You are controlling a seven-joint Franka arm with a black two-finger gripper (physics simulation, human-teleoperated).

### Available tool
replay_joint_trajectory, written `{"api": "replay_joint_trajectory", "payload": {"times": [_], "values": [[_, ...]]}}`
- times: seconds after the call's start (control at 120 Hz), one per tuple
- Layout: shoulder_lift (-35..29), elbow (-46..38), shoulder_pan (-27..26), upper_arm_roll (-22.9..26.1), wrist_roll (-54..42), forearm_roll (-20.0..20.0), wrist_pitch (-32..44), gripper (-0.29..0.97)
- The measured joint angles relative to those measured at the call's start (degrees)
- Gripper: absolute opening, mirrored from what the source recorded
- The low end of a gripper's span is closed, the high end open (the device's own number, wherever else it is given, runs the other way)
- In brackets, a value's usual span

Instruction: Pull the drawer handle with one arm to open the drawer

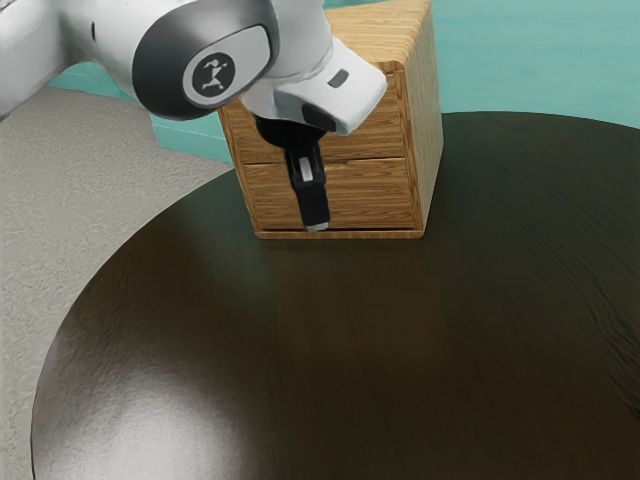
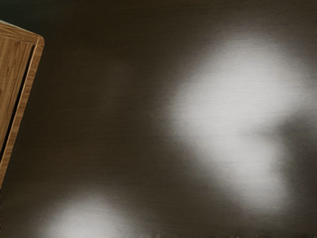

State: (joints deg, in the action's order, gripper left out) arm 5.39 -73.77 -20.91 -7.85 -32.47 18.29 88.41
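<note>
Hanging before the wooden drawer cabinet (image 1: 372,185), the gripper (image 1: 316,222) points down at the dark worktop (image 1: 400,350); released or clenched, I cannot tell.

One cabinet (image 1: 402,110), two drawer fronts (image 1: 372,192), one table (image 1: 400,350), one arm (image 1: 200,50)

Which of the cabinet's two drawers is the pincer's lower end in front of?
The lower drawer: the pincer ends before its front; the upper drawer lies above that.

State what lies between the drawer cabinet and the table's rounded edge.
Nothing: in the exterior view, the dark tabletop is bare from the cabinet to that edge.
</note>
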Motion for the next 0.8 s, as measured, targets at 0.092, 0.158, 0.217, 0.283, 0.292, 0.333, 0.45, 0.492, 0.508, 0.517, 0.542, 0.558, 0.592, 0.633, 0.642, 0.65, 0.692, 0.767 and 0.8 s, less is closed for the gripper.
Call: {"api": "replay_joint_trajectory", "payload": {"times": [0.092, 0.158, 0.217, 0.283, 0.292, 0.333, 0.45, 0.492, 0.508, 0.517, 0.542, 0.558, 0.592, 0.633, 0.642, 0.65, 0.692, 0.767, 0.8], "values": [[3.4, 2.5, 10.3, 4.0, -2.5, 0.3, 1.4, 0.68], [7.6, 7.8, 16.9, 9.3, -4.4, 0.4, 2.1, 0.68], [11.1, 14.1, 19.1, 11.7, -6.0, 0.5, 2.0, 0.68], [12.9, 18.4, 20.0, 12.9, -7.8, 0.9, 1.8, 0.68], [13.0, 18.7, 20.1, 13.0, -8.0, 1.0, 1.8, 0.68], [13.2, 19.3, 20.5, 13.2, -9.1, 1.4, 1.7, 0.68], [13.5, 19.5, 23.3, 13.4, -12.2, 2.3, 2.1, 0.68], [13.7, 19.9, 24.8, 14.0, -13.4, 2.4, 2.4, 0.68], [13.8, 20.0, 25.7, 14.6, -13.9, 2.4, 2.6, 0.68], [13.8, 20.0, 26.1, 14.9, -14.1, 2.4, 2.7, 0.68], [14.2, 20.2, 27.7, 16.2, -14.9, 2.4, 3.0, 0.68], [14.4, 20.4, 28.6, 17.0, -15.4, 2.4, 3.2, 0.68], [15.2, 20.8, 30.6, 19.0, -16.6, 2.3, 3.8, 0.68], [16.4, 21.5, 32.9, 21.5, -18.1, 2.1, 4.6, 0.68], [16.7, 21.7, 33.3, 21.9, -18.5, 2.0, 4.7, 0.68], [17.0, 22.0, 33.6, 22.2, -18.8, 2.0, 4.9, 0.68], [18.6, 23.3, 34.5, 23.8, -20.6, 1.7, 5.8, 0.68], [20.4, 24.3, 35.7, 24.9, -23.7, 0.8, 7.4, 0.68], [20.9, 24.4, 35.9, 25.1, -25.0, 0.5, 8.0, 0.68]]}}
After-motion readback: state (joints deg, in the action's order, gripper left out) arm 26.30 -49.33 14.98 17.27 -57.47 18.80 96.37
